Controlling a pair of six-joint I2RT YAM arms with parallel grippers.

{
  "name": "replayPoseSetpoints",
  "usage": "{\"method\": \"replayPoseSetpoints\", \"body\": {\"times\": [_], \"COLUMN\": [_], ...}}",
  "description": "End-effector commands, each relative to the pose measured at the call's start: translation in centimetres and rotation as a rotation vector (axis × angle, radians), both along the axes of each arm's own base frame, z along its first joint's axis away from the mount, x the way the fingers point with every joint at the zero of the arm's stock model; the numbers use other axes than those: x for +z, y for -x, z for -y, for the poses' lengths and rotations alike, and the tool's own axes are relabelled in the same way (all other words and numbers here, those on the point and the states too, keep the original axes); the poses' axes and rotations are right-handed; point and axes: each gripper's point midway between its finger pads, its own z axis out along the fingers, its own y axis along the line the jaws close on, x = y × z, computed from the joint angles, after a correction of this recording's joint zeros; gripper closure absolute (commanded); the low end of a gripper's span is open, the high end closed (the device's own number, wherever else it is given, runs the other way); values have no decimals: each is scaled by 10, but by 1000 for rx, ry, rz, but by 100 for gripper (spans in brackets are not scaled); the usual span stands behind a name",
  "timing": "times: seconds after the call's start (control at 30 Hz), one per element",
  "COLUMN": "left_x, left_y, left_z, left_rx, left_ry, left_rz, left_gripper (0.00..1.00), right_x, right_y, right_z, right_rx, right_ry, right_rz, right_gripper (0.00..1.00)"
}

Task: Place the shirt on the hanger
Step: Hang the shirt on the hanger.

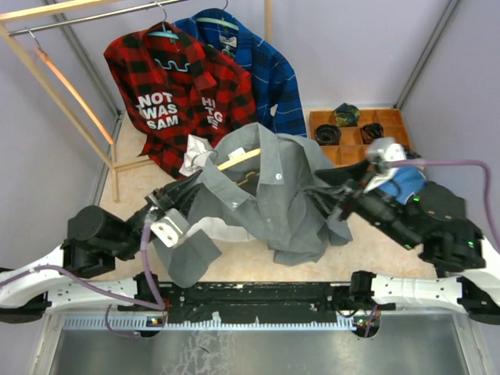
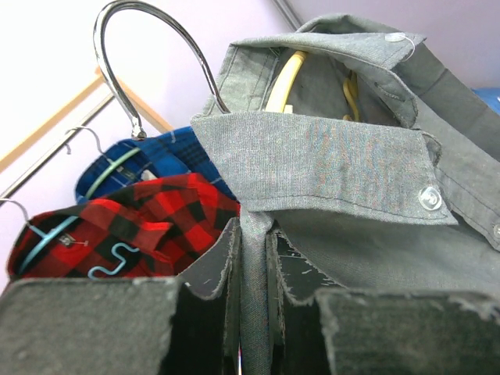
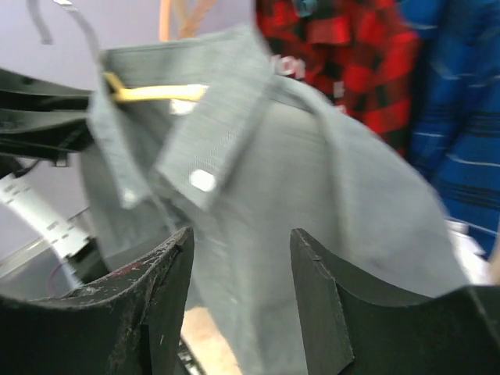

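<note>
Left gripper (image 2: 251, 266) pinches a thin fold of grey shirt (image 1: 273, 195), right gripper (image 3: 242, 258) gapes, holding nothing: fold may slip free and shirt slide off the yellow hanger (image 1: 238, 158).

Red plaid shirt (image 1: 168, 94), blue plaid shirt (image 1: 266, 70) — both on teal hangers (image 1: 164, 33), orange tray (image 1: 394, 117) behind

I see lilac walls (image 1: 351, 47) all round, tan tabletop (image 1: 375, 258) below. Wooden rack (image 1: 48, 84) with 1 metal rail (image 1: 94, 18) well beyond left gripper (image 1: 186, 191); orange divided tray (image 1: 316, 117) just beyond right gripper (image 1: 336, 205). Light even.
</note>
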Motion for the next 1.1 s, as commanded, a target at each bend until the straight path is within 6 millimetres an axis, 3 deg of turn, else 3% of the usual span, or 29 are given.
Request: {"method": "replayPoseSetpoints", "body": {"times": [0.0,0.1,0.33,0.57,0.63,0.7,0.9,0.93,1.07], "left_x": [51,53,55,67,71,75,77,76,72], "left_y": [9,10,11,14,15,16,17,16,15], "left_z": [-32,-37,-41,-44,-45,-46,-51,-53,-60], "left_rx": [-2,-2,-2,-15,-18,-20,-15,-11,6], "left_ry": [124,125,122,126,125,124,103,101,103], "left_rz": [70,71,71,92,102,112,121,120,117], "left_gripper": [100,100,100,100,100,100,100,100,100], "right_x": [-16,-31,-52,-67,-70,-68,-29,-22,3], "right_y": [-30,-31,-33,-52,-62,-70,-73,-72,-64], "right_z": [64,69,44,31,38,49,83,90,114], "right_rx": [-290,-310,-268,-363,-448,-533,-649,-656,-660], "right_ry": [61,101,148,206,232,258,200,185,142], "right_rz": [31,29,26,44,54,76,123,127,133], "right_gripper": [46,42,35,30,32,41,95,100,100]}}
